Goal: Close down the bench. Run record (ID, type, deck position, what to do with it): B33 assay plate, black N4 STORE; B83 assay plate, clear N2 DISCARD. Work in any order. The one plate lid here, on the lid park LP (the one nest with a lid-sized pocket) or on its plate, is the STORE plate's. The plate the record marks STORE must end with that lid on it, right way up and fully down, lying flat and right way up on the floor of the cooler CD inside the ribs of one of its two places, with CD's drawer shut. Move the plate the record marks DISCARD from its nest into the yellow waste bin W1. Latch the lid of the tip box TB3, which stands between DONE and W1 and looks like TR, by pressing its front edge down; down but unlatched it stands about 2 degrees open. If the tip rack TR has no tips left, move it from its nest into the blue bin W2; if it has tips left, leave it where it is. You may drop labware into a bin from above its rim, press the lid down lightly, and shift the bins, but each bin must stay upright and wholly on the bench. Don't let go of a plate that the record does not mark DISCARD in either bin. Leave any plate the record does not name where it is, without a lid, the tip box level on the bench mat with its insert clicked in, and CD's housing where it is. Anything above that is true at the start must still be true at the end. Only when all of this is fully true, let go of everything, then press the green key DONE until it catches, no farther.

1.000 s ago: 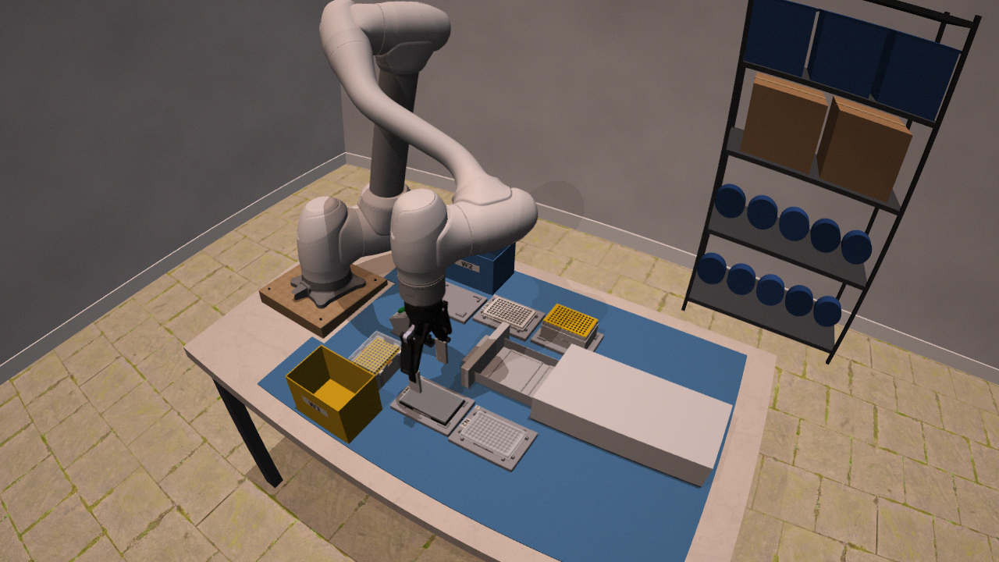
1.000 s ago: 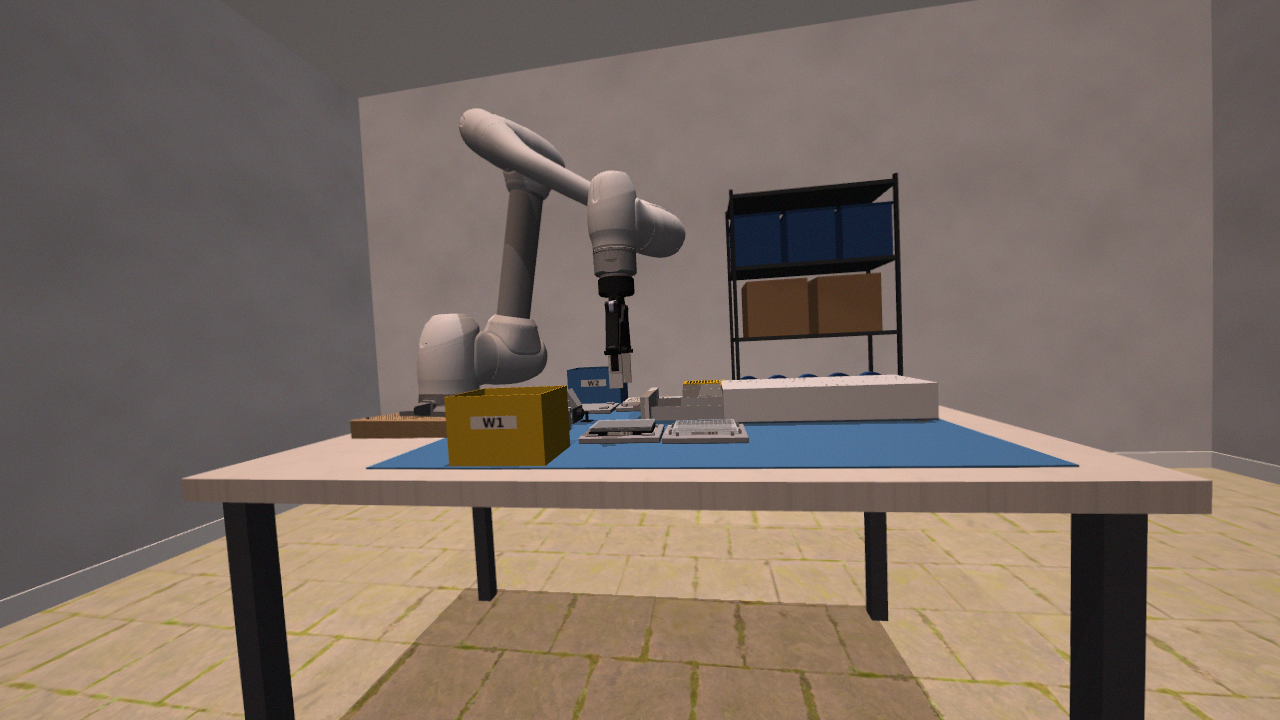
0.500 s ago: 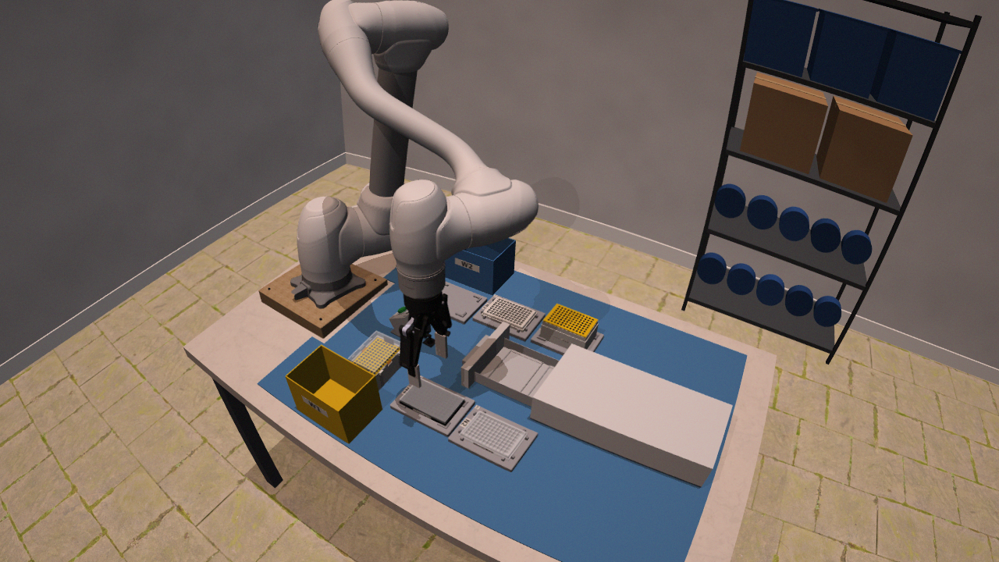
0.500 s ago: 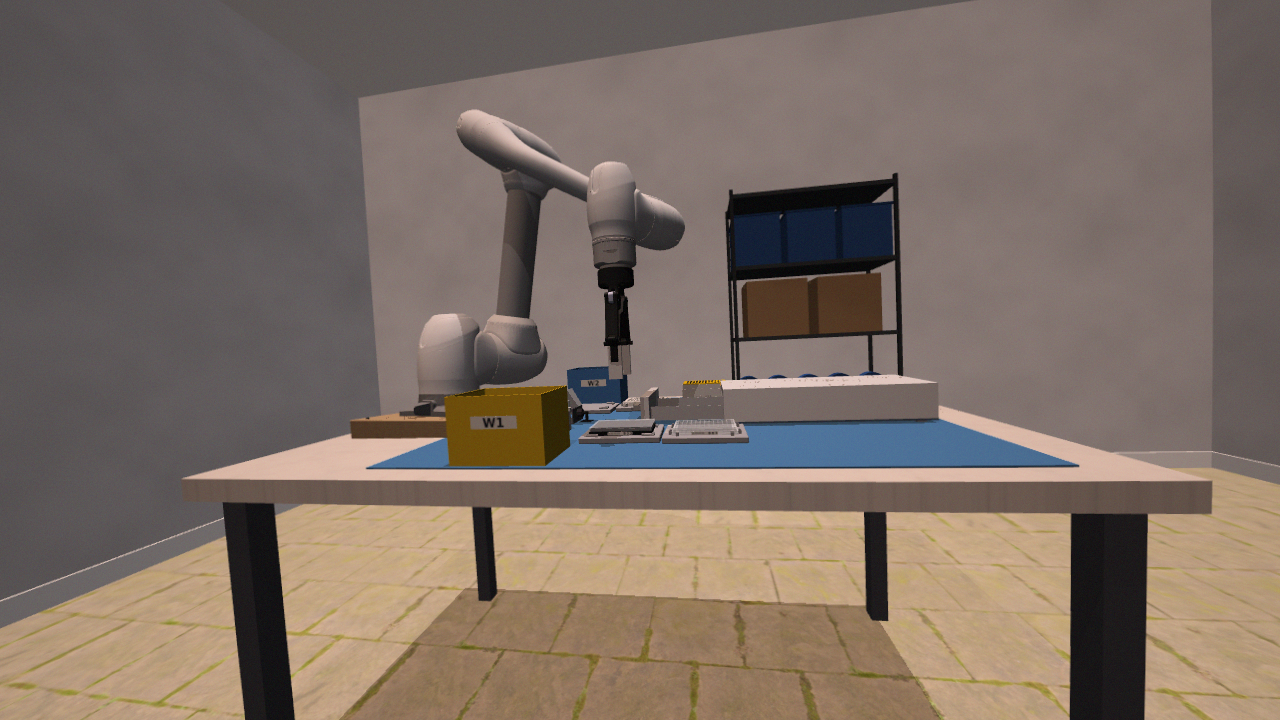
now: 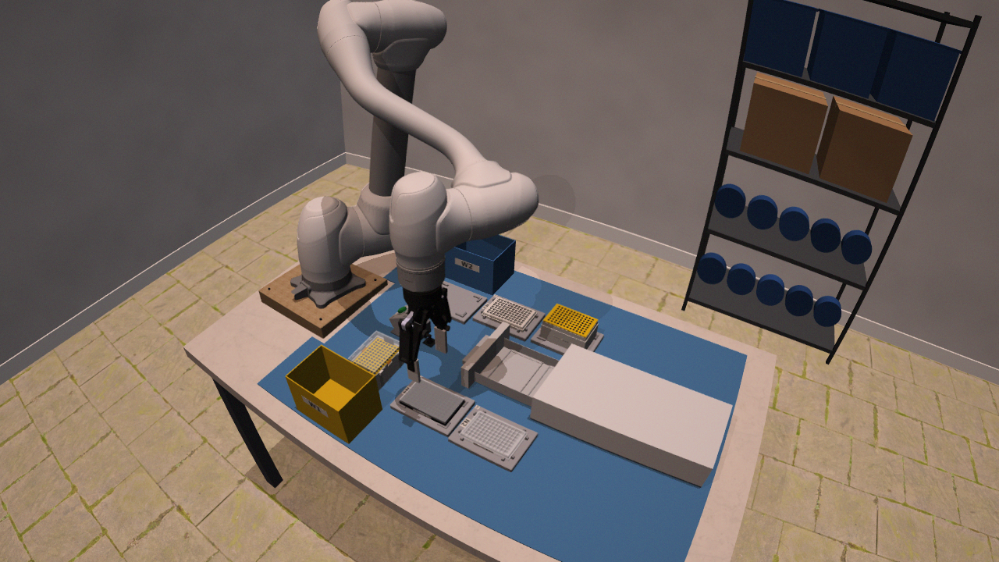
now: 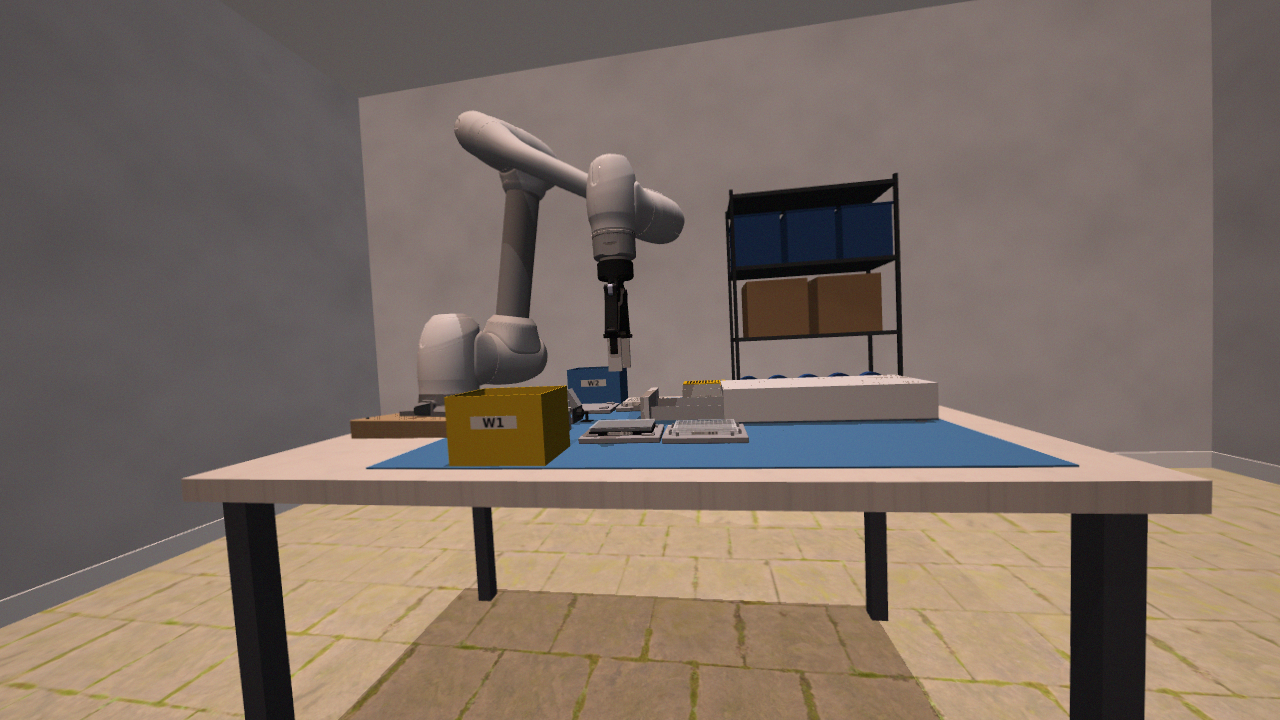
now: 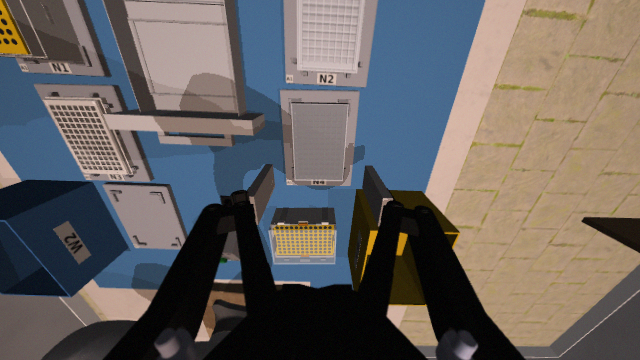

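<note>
Overhead, your gripper (image 5: 421,347) hangs above the counter (image 6: 295,479), jaws spread and pinching nothing. Below it, slightly ahead, the lidded black plate (image 7: 319,141) sits in nest N4; the clear plate (image 7: 328,34) is next door in N2. You can see the cooler drawer (image 5: 513,370) pulled open, the yellow bin (image 5: 335,391) just beside N4.

Wrist view chops off the N1 nest (image 7: 60,59) and its yellow tip rack (image 7: 9,31) at the top-left corner. The black gripper links cover the near side of the yellow bin W1 (image 7: 372,235). From the exterior view the green key DONE is totally hidden behind that bin (image 6: 506,428), and the label on N4 (image 7: 318,182) is too blurry to read properly.
</note>
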`<state>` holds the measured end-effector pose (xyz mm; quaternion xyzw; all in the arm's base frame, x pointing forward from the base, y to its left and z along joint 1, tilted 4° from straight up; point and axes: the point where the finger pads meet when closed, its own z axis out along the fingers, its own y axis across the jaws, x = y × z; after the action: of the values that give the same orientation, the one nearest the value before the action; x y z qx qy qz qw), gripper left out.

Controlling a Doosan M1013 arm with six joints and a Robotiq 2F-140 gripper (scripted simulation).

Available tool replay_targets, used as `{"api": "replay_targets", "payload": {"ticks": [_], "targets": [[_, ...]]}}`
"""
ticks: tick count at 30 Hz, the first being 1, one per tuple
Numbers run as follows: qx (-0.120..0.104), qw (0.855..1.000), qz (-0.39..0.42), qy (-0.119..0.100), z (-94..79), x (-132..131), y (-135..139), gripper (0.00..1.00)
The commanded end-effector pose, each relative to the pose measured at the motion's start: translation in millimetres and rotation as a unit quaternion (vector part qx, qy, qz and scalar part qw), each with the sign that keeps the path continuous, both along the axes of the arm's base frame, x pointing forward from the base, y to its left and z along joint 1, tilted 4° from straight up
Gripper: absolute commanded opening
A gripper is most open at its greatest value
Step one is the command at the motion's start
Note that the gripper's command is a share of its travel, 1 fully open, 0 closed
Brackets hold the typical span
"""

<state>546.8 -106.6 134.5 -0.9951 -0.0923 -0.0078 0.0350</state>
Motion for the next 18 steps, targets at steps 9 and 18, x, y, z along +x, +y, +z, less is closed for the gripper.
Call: {"api": "replay_targets", "payload": {"ticks": [9,18], "targets": [[0.0,1.0,0.0,0.0,-1.1,0.0,0.0,0.66],[0.0,1.0,0.0,0.0,-10.4,0.0,0.7,0.66]]}}
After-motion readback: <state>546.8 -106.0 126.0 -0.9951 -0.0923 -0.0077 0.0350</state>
